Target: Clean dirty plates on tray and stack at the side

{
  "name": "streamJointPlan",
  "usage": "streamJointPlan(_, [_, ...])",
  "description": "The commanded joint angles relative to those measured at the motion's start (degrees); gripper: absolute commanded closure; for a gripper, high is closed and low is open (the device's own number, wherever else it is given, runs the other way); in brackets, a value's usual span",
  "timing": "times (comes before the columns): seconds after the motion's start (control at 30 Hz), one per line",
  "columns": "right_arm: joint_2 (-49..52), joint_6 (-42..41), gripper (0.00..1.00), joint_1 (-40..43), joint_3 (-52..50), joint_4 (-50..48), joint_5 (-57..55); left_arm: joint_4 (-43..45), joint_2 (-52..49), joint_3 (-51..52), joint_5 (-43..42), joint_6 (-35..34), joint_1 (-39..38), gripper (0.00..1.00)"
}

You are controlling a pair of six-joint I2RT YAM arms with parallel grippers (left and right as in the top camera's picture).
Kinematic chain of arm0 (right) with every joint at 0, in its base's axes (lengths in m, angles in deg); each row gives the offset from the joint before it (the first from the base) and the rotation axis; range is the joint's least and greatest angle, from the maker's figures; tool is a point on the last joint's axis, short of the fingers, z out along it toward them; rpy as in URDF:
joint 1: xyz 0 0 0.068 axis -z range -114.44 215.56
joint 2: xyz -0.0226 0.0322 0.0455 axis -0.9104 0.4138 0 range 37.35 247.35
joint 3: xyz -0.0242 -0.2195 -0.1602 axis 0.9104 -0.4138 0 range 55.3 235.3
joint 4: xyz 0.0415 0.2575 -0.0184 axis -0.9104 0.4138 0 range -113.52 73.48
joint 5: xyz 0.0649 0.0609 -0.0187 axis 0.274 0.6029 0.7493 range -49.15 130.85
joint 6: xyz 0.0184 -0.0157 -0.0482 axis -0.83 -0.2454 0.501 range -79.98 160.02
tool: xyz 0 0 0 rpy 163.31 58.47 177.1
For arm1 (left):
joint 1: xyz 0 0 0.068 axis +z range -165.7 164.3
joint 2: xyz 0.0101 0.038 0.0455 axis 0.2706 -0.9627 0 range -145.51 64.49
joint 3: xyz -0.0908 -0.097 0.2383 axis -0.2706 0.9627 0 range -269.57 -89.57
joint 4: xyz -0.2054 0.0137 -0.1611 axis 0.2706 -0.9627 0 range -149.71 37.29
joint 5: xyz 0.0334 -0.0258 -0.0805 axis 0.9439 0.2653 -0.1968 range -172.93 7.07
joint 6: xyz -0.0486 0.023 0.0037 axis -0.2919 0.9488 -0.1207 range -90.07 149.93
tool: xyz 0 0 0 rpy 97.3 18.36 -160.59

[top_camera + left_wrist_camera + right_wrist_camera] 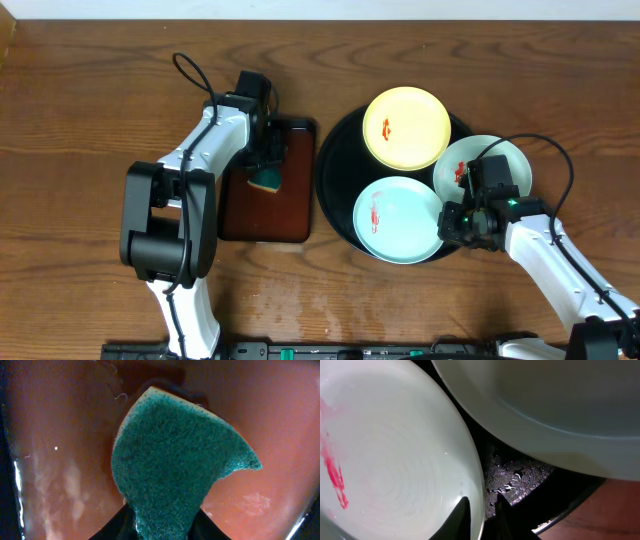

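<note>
Over the brown tray (pixel 290 215), on the left side of the table (pixel 80 120), the left arm reaches forward from its base and bends down at the wrist. The left gripper (pixel 267 165) is pressed together on a green sponge (pixel 175 460) and pinches it at its narrow end. The sponge points away from the fingers, and its wide end is close above the glossy tray bottom or on it; I cannot tell which.

On the right side, the right arm comes from the near right corner and stretches low toward the black tray (pixel 335 170). The right gripper (pixel 481 502) is only a little open. One finger (pixel 462 515) is above the near mint plate (pixel 400 225) and the other is outside its rim, so the rim sits between them. I cannot tell whether they already press it.

All three plates are on the black tray. The near mint plate lies flat and has a red streak (pixel 375 210) that runs from the front to the back. The yellow plate (pixel 406 127) lies behind it. The second mint plate (pixel 490 158) is at the right rim, beside the right wrist.
</note>
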Motion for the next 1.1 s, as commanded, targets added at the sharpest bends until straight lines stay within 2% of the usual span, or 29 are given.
streamJointPlan(0.0, [0.1, -0.2, 0.78, -0.6, -0.3, -0.4, -0.3, -0.4, 1.6, 0.6, 1.8, 0.2, 0.3, 0.65])
streamJointPlan(0.1, [0.1, -0.2, 0.76, -0.6, -0.3, -0.4, -0.3, -0.3, 2.7, 0.6, 1.8, 0.3, 0.3, 0.59])
streamJointPlan(0.4, [0.1, -0.2, 0.76, -0.6, -0.3, -0.4, -0.3, -0.4, 7.7, 0.2, 1.8, 0.2, 0.2, 0.57])
streamJointPlan(0.5, [0.1, -0.2, 0.75, -0.6, -0.3, -0.4, -0.3, -0.6, 7.4, 0.3, 1.8, 0.2, 0.2, 0.51])
streamJointPlan(1.07, [0.1, -0.2, 0.75, -0.6, -0.3, -0.2, -0.3, 3.3, 5.0, 4.6, 1.8, 0.2, -1.0, 0.51])
